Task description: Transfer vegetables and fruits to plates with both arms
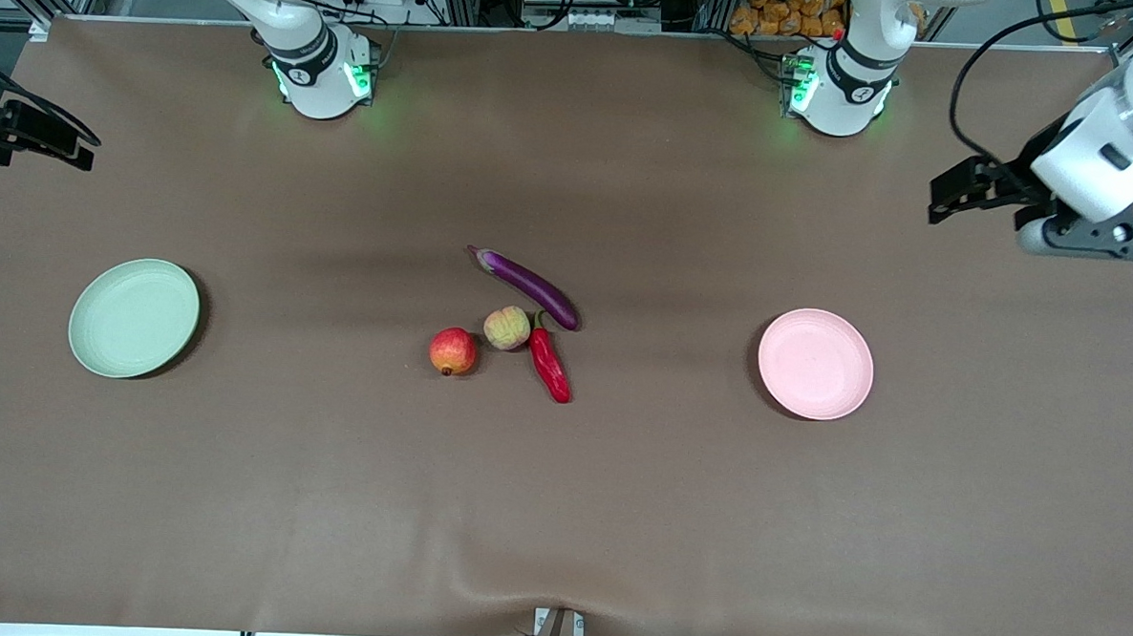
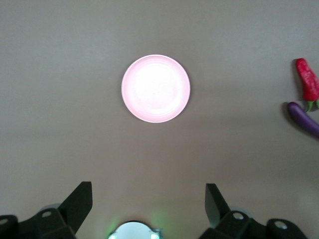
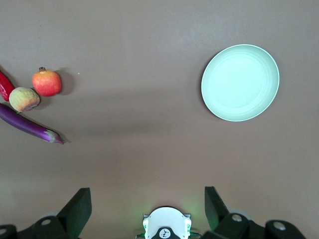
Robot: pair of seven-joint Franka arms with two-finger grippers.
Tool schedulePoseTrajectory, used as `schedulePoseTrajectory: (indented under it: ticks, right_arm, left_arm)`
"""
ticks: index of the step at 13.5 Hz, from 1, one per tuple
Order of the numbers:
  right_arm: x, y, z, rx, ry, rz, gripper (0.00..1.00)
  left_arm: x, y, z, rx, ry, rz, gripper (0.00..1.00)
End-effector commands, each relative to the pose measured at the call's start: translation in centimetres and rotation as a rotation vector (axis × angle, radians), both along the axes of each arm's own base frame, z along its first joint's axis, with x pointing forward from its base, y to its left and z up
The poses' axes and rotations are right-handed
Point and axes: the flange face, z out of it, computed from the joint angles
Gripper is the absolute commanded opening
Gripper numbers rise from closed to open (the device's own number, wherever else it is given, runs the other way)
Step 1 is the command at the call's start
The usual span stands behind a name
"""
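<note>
On the brown desk (image 1: 558,509) the four produce items lay in a small group at the middle, and I take the peach (image 1: 507,328) as the landmark. The pomegranate (image 1: 452,351) sat just beside the peach, a little nearer to the front camera and toward the right arm's end of the desk. The purple eggplant (image 1: 528,284) lay slanted just beside the peach, farther from the front camera, with its thick end toward the left arm's end. The red chili pepper (image 1: 549,363) lay beside the peach, nearer to the camera, and its green stem pointed up to the thick end of the eggplant. The green plate (image 1: 133,317) was well apart from the peach toward the right arm's end, and the pink plate (image 1: 815,363) was well apart toward the left arm's end; both plates carried nothing. The left end effector (image 2: 149,204) hung high above the desk at the left arm's end, its fingers spread wide and holding nothing. The right end effector (image 3: 148,205) hung high at the right arm's end, also spread wide with nothing between the fingers.
</note>
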Motion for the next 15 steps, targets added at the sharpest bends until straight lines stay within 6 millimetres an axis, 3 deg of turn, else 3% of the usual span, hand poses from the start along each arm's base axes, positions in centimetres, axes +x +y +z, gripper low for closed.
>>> schedulePoseTrajectory:
  ticks: [1,4,7,8,10,15]
  right_arm:
    - [0.0,-0.8,0.0,0.015,0.007,-0.01,1.0]
    - [0.0,-0.8,0.0,0.015,0.007,-0.01,1.0]
    - [0.0,-0.8,0.0,0.015,0.008,-0.013,1.0]
    - [0.0,-0.8,-0.1,0.015,0.01,-0.013,1.0]
    - [0.0,-0.7,-0.1,0.015,0.011,-0.011,1.0]
    - [0.1,-0.9,-0.4,0.016,0.023,-0.012,1.0]
  left_arm:
    - [1.2,-2.5,-0.6,-0.065,0.034,0.078,1.0]
    - [2.7,-7.6,-3.2,-0.11,0.074,0.19,1.0]
    - [2.3,-18.7,-7.9,-0.117,0.101,0.334,1.0]
    - [2.0,-21.6,-9.0,-0.121,0.09,0.394,1.0]
    - [1.0,-26.9,-11.0,-0.133,0.08,0.509,1.0]
    - [-1.6,-38.6,-20.0,-0.172,0.073,0.82,1.0]
